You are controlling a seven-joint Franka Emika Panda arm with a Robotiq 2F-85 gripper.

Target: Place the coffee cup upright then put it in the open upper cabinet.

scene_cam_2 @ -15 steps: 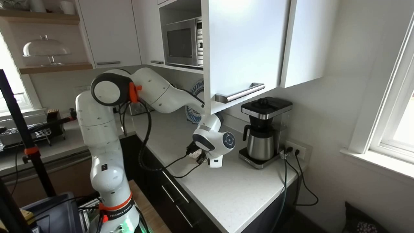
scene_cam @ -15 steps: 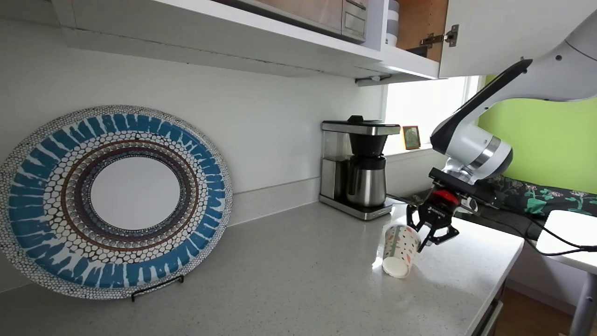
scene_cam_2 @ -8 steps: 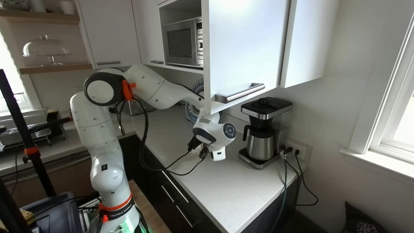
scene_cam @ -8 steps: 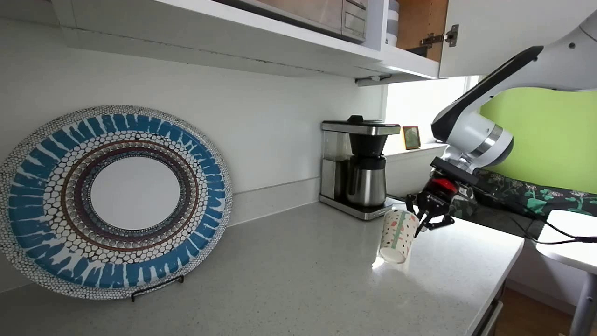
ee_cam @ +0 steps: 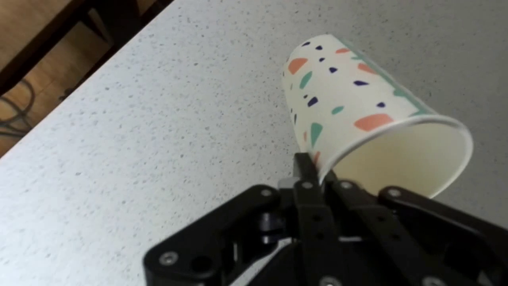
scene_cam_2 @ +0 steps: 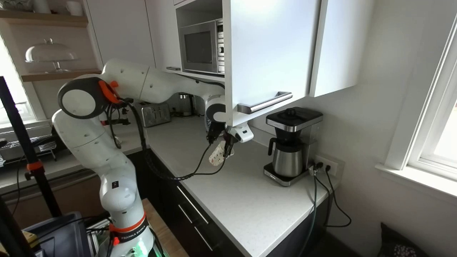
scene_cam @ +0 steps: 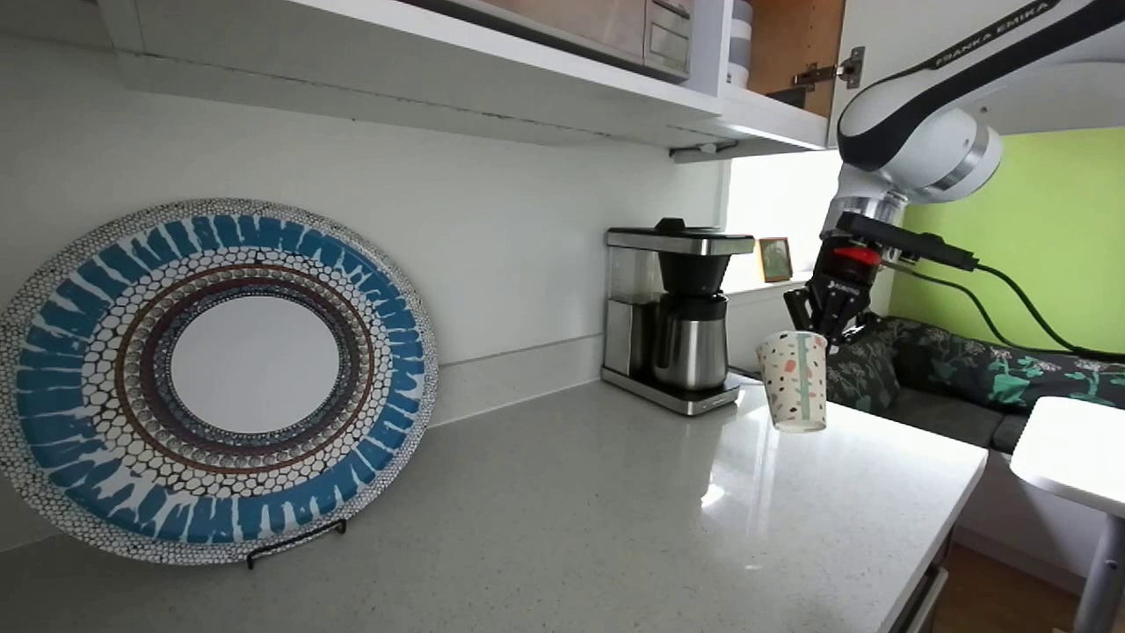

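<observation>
Gripper (ee_cam: 320, 178) higher than 1 second ago, coffee cup (scene_cam: 795, 382) less tilted

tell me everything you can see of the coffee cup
The coffee cup looks like paper: white, tapered, with no handle showing, a rolled rim, coral, green and navy flecks and a green stripe down its side. The pale interior shows only partly. It hangs clear of the countertop, mouth up but tilted. Only the gripper appears to touch it, jaws closed either side of its wall at the rim.
</observation>
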